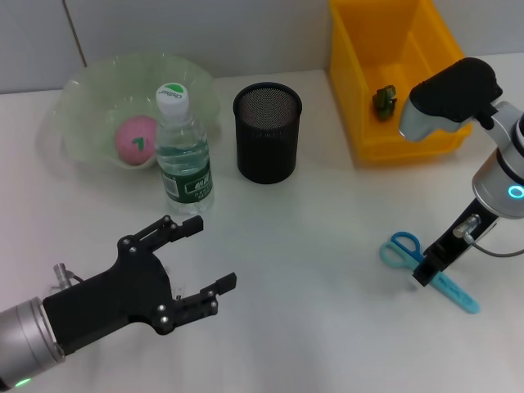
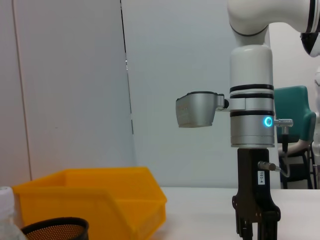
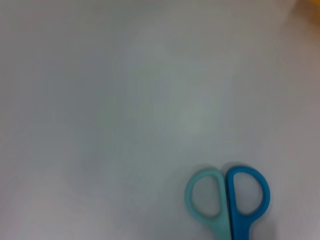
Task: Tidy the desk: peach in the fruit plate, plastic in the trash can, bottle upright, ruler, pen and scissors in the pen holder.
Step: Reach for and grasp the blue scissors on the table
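Scissors (image 1: 426, 270) with blue and teal handles lie flat on the white surface (image 1: 327, 246) at the robot's right, their loops pointing toward the middle of the surface. The right gripper (image 1: 427, 272) stands over them, pointing straight down at the part just behind the loops; its jaws are partly open, and the right wrist view shows only the two handle loops (image 3: 227, 200). The left gripper (image 1: 205, 258) hovers low at the near left with its jaws wide apart and nothing between them. A peach (image 1: 135, 137) sits in the pale green fruit plate (image 1: 82, 98), a water bottle (image 1: 182, 151) stands upright just in front of it, a black mesh pen holder (image 1: 267, 131) stands beside that, and a yellow bin (image 1: 393, 82) sits at the far right.
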`<state>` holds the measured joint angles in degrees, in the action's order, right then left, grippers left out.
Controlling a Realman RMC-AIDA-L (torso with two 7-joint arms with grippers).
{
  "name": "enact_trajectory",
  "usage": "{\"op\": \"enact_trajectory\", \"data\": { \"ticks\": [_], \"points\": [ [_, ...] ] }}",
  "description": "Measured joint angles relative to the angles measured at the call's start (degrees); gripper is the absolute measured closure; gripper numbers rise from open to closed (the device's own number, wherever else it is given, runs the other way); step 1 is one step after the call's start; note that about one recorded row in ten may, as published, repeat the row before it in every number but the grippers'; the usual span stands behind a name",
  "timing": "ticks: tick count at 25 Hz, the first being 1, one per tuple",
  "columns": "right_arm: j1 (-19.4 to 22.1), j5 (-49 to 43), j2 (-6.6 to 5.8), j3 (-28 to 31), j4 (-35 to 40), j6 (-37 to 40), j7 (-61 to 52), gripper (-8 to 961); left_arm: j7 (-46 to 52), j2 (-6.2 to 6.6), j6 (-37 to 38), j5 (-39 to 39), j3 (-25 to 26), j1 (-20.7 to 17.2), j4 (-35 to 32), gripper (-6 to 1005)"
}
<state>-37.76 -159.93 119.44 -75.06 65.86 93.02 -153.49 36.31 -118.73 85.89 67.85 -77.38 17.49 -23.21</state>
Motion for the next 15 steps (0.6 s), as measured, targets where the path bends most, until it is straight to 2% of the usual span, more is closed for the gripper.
{"op": "enact_trajectory", "data": {
  "ticks": [3,15],
  "points": [
    [0.00,0.00,0.01,-0.19,0.05,-0.07,-0.03,440,-0.01,-0.01,0.10,0.05,-0.04,0.00,0.00,183],
    [0.04,-0.11,0.09,-3.31,-0.34,-1.36,-0.50,503,0.13,-0.01,0.25,0.11,-0.05,0.04,0.00,182]
  ]
}}
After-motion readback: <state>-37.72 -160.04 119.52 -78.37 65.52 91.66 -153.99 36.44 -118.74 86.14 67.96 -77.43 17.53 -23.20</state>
